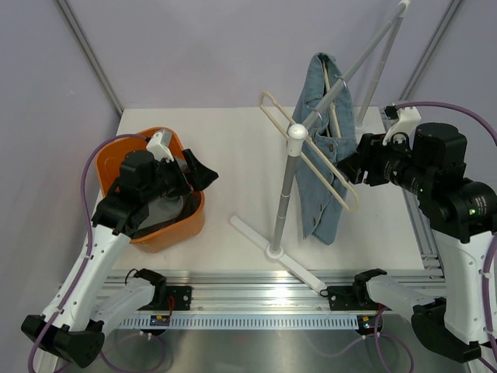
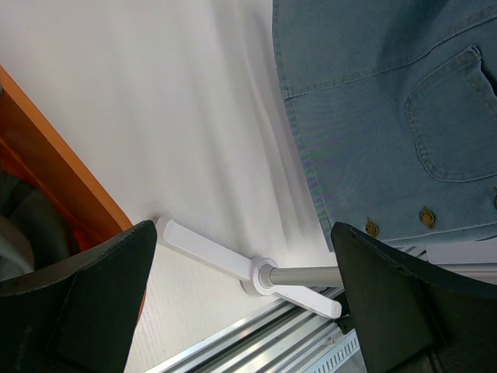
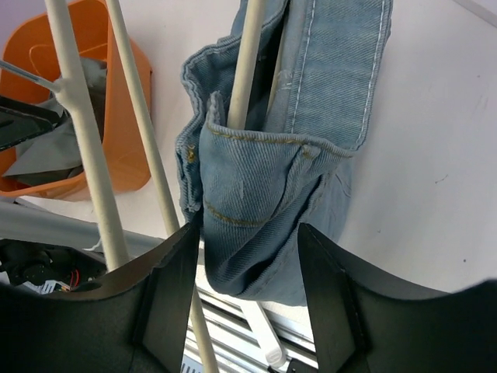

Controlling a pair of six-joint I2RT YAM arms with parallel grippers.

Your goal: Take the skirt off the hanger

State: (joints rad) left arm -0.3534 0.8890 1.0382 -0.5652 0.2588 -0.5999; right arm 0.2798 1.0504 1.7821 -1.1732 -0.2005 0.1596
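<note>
Right pincer (image 3: 248, 233) astride hanging skirt (image 3: 260, 194)

walls (image 1: 194, 47): pale lilac | table (image 1: 233, 163): white, matte | near edge: aluminium rail (image 1: 256, 298) | light: even

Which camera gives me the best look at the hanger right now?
Top external: it shows the hanger on the stand, partly hidden by the skirt draped over it. Right wrist shows only close-up stretches of its bars, one running into the skirt's waistband. Left wrist shows none of it, just skirt fabric and the stand's base.
</note>
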